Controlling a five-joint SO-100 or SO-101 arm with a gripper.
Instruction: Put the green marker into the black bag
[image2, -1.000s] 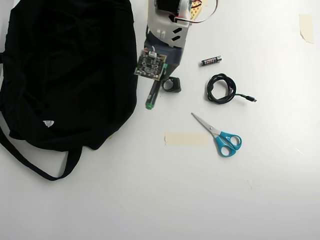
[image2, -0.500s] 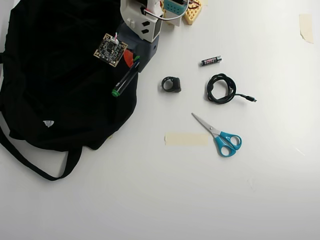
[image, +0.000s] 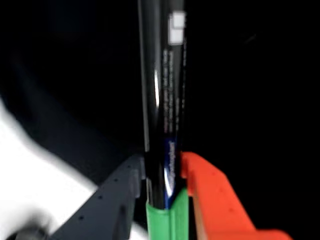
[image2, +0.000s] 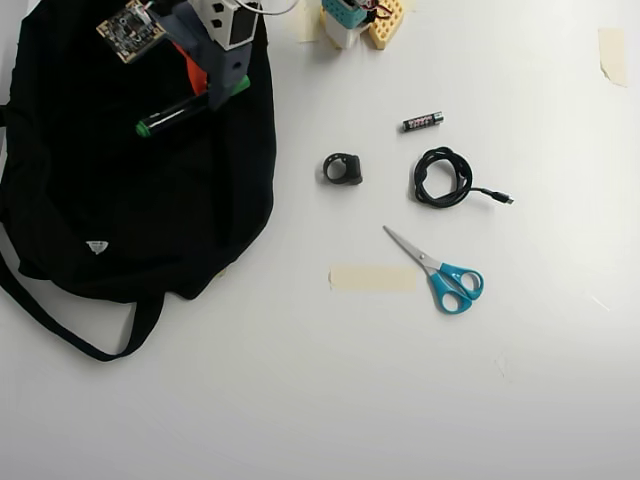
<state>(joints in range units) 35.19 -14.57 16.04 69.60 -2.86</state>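
Note:
The green marker (image2: 175, 113) has a dark barrel, a green cap and a small green end. It lies level in my gripper (image2: 205, 85) above the upper part of the black bag (image2: 120, 210). In the wrist view the marker (image: 162, 100) runs straight up the frame, with its green cap at the bottom. My gripper (image: 162, 162) is shut on it, the dark grey finger (image: 115, 195) on the left and the orange finger (image: 210, 190) on the right. The black bag (image: 250, 100) fills most of the background there.
On the white table to the right of the bag lie a small black battery (image2: 422, 121), a black ring-like part (image2: 343, 169), a coiled black cable (image2: 443, 178), blue-handled scissors (image2: 440, 272) and a tape strip (image2: 372, 278). The arm's base (image2: 355, 20) stands at the top.

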